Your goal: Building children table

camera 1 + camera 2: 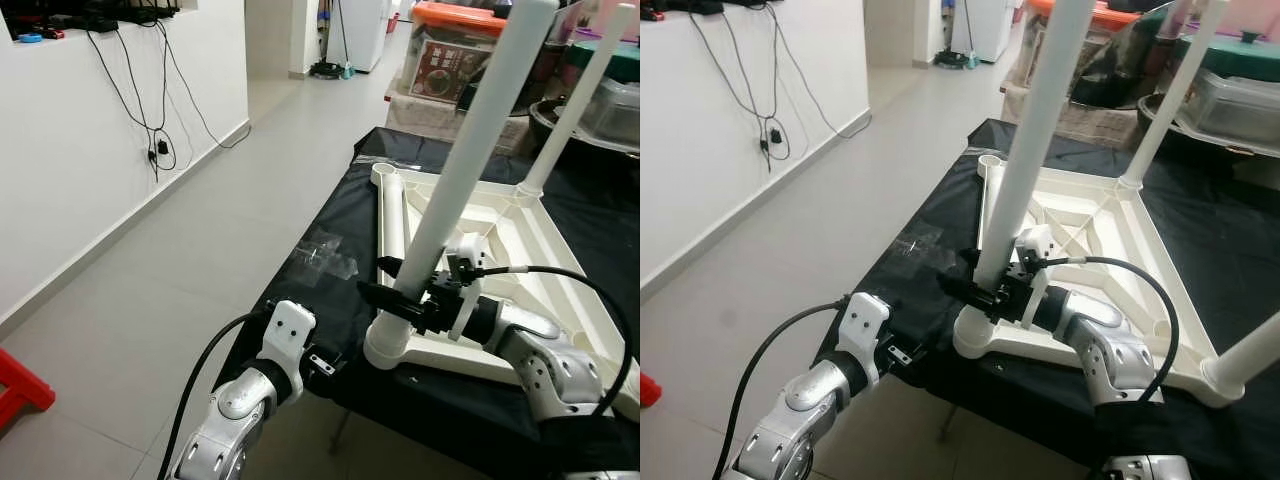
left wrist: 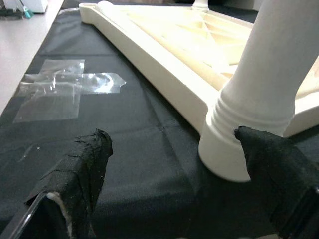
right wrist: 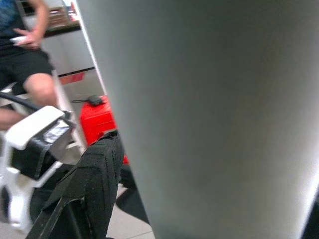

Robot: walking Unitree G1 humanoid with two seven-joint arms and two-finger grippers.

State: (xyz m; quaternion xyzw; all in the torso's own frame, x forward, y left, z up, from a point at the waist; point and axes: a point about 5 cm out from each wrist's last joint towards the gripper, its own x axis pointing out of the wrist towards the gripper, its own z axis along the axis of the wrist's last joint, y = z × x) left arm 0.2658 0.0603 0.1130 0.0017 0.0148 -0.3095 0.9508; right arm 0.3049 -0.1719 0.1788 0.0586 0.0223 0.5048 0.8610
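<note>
From the left eye view, the cream children's table (image 1: pixel 500 225) lies upside down on a black cloth (image 1: pixel 330 230) spread over the tabletop. The right gripper (image 1: pixel 405 290) closes its two black fingers around the near white leg (image 1: pixel 470 160), just above the corner socket (image 1: pixel 392 345) where that leg enters the frame. The leg leans a little away from the socket. I judge the step in hand to be seating or screwing this leg home; the next move calls for a straightened leg and a firm turn or push down into the socket. A far leg (image 1: pixel 575 105) stands beyond the socket at the opposite corner, and a spare leg (image 1: pixel 392 215) lies flat along the frame's left edge.

The right eye view adds a third leg (image 1: pixel 1245 365) at the near right corner, cut off by the picture's edge. The left arm (image 1: pixel 830 385) reaches toward the cloth's edge left of the socket.

In the left wrist view, the left gripper (image 2: pixel 172 172) is spread wide and holds nothing, one fingertip (image 2: pixel 87 159) over the cloth and the other close beside the socket's ribbed collar. Crumpled clear plastic (image 2: pixel 65 89) lies on the cloth beyond.

The right wrist view is mostly blurred leg surface; one finger (image 3: pixel 99 179) shows beside it. Whether the threads have caught I cannot tell. A seated person's legs (image 3: pixel 35 84) and something red (image 3: pixel 102 124) show behind, indistinct.
</note>
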